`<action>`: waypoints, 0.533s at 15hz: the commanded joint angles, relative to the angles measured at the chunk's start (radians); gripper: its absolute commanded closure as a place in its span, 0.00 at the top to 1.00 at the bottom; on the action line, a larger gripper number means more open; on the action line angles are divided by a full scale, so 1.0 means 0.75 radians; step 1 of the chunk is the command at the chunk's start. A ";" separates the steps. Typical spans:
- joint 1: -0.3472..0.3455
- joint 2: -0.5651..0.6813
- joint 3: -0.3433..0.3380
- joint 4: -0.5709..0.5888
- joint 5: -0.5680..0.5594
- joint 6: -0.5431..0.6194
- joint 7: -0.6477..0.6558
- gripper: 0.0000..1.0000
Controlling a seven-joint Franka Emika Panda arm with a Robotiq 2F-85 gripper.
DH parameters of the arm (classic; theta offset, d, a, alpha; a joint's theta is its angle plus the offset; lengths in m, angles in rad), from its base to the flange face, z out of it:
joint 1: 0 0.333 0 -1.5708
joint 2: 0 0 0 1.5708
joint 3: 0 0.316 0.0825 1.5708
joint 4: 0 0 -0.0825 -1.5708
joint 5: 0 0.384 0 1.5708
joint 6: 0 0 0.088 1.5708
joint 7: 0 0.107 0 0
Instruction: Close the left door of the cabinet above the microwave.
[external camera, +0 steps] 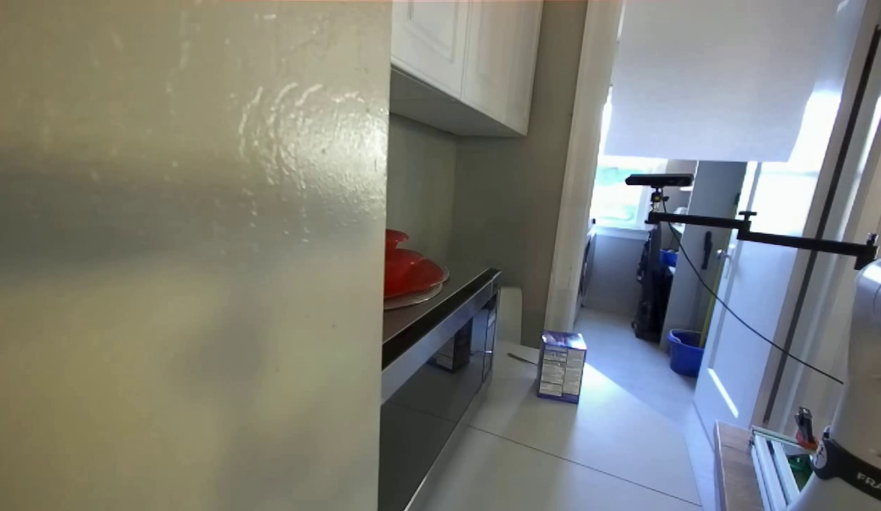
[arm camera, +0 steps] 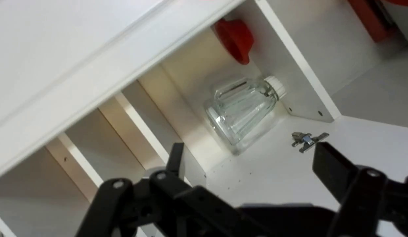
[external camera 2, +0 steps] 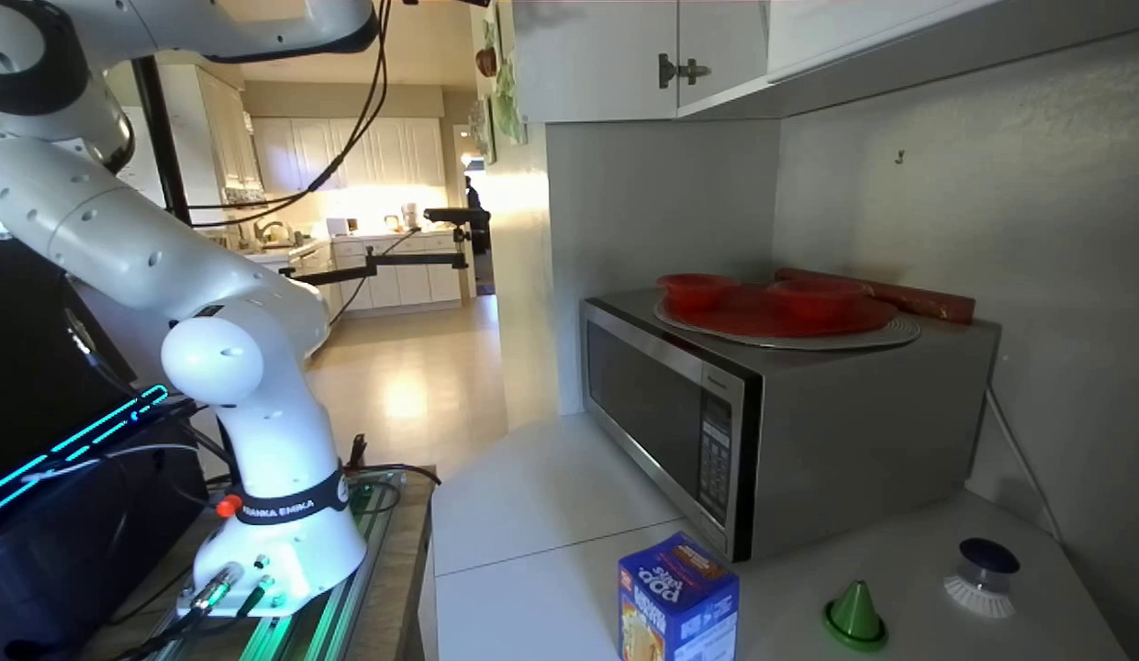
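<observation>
The white wall cabinet (external camera 2: 886, 32) is above the microwave (external camera 2: 665, 404) in an exterior view; part of it also shows in an exterior view (external camera: 436, 39). Its left door (external camera 2: 597, 60) stands open, with a metal hinge (external camera 2: 684, 71) at its inner edge. In the wrist view I see the door's inner face (arm camera: 266, 177) and the hinge (arm camera: 309, 141) on it. My gripper (arm camera: 251, 161) is open, with nothing between its fingers, in front of that inner face near the shelves. I cannot tell whether it touches the door. The gripper is out of both exterior views.
A glass bottle (arm camera: 245, 108) and a red funnel (arm camera: 235, 39) are in the cabinet. A flat white door panel (arm camera: 59, 59) borders the compartments. Red dishes (external camera 2: 789, 308) sit on the microwave. A blue box (external camera 2: 677, 597) stands on the counter. A grey-green panel (external camera: 184, 284) blocks much of an exterior view.
</observation>
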 commanded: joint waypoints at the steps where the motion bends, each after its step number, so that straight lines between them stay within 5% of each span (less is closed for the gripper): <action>1: 0.011 0.116 0.088 0.182 -0.099 0.037 -0.124 1.00; 8: 0.184 0.094 -0.025 0.110 -0.273 0.332 -0.393 1.00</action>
